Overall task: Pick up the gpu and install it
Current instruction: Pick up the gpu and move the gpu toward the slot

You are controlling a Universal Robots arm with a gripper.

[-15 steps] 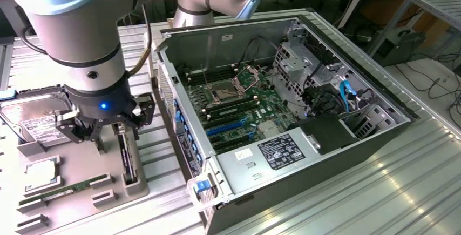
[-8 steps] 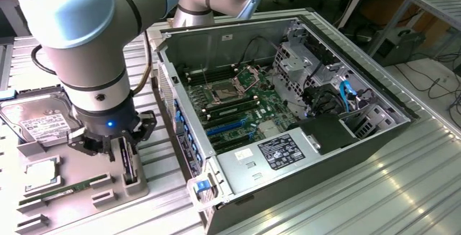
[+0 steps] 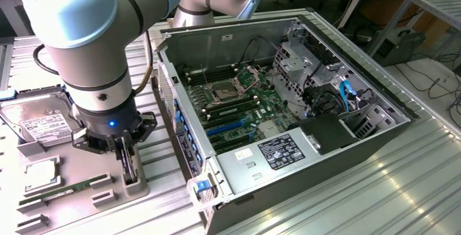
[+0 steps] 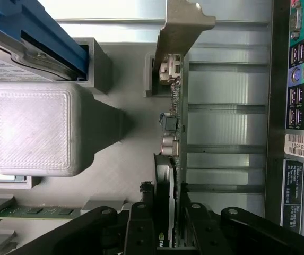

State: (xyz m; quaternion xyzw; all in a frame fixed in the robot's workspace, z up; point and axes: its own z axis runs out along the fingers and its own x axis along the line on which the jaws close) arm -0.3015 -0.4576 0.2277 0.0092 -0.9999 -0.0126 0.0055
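Note:
The gpu (image 3: pixel 129 166) stands on edge in a slot of the grey parts holder (image 3: pixel 79 159), at the exterior view's left of the PC case. In the wrist view the gpu (image 4: pixel 174 106) is a thin green board seen edge-on, with its silver bracket (image 4: pixel 182 26) at one end and the black fan side near me. My gripper (image 3: pixel 124 149) has come straight down over it. My gripper (image 4: pixel 168 226) straddles the card, one of the black fingers (image 4: pixel 141 226) on each side. They grip it, and the card still sits in its slot.
The open PC case (image 3: pixel 374 97) lies to the exterior view's right, with blue expansion slots (image 3: pixel 226 128) on the motherboard. The holder also carries a hard drive (image 3: pixel 40 119), a CPU (image 3: pixel 40 173) and a RAM stick (image 3: pixel 68 187). A grey block (image 4: pixel 32 130) stands beside the card.

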